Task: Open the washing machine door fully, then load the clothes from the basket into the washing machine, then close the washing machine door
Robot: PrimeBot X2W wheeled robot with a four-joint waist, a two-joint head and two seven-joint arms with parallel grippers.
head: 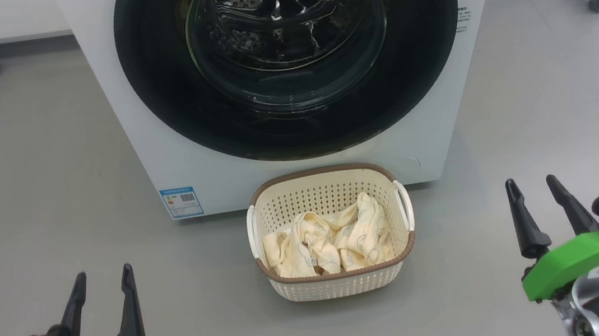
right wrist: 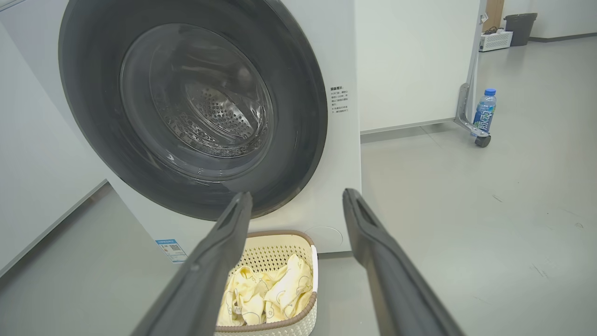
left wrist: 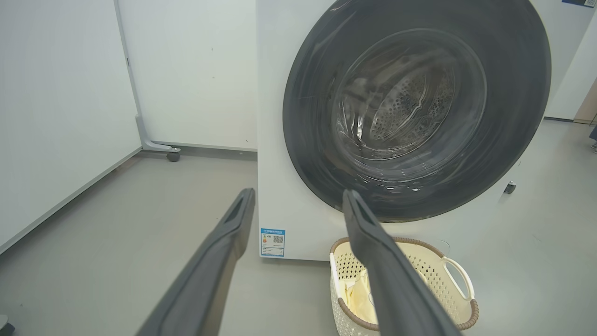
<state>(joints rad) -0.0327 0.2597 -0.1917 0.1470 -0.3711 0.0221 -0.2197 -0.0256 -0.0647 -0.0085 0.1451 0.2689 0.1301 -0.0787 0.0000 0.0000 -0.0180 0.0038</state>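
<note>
The washing machine door [head: 287, 62] is shut, the clothes [head: 319, 242] in the basket [head: 341, 287]. Left gripper [head: 104, 271] and right gripper [head: 530, 180] jaws gape empty

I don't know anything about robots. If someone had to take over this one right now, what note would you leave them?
The left gripper is open and empty, left of the basket.
The right gripper is open and empty, right of it.
The washing machine door is shut against the washing machine.
The basket sits on the floor before the machine, with the clothes inside.
Done: nothing yet.
Left: open the door fully, load the clothes, close the door.
</note>
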